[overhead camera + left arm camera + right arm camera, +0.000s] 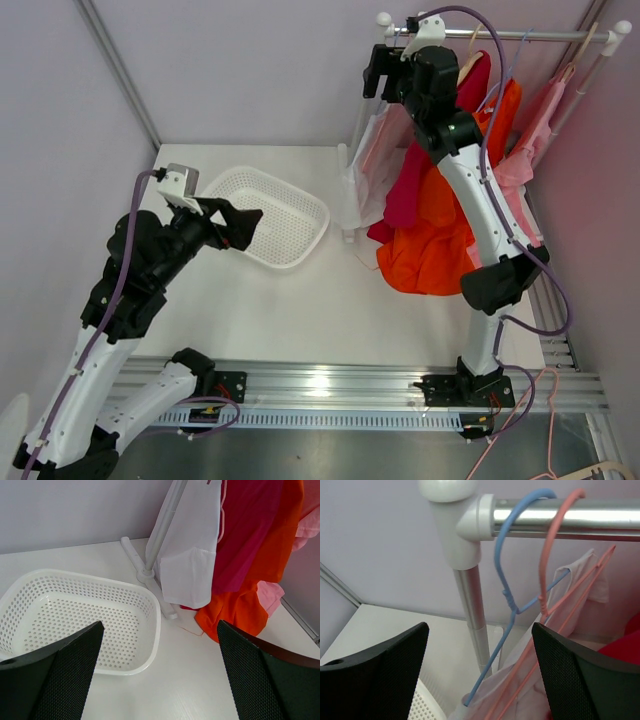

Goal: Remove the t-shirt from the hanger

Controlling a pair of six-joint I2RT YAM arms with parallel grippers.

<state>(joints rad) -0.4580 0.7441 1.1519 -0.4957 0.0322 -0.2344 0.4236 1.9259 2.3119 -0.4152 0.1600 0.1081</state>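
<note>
Currently, the pale t-shirt (372,160) hangs on its blue hanger at the left end of the rail (540,36), above the tabletop's (300,310) far right corner. You see a pink hanger hooked on the rail just beside it, away from the upright post (470,605). A magenta garment (405,190), an orange garment (430,250) and a pink garment (535,130) hang further right; the orange one reaches down to the tabletop. The right gripper (477,645) is raised level with the rail's left end, jaws apart, clamping nothing. The left gripper (160,625) hovers over the tabletop's left side, jaws wide apart and empty, just beside the white basket (270,176) near the far edge.
</note>
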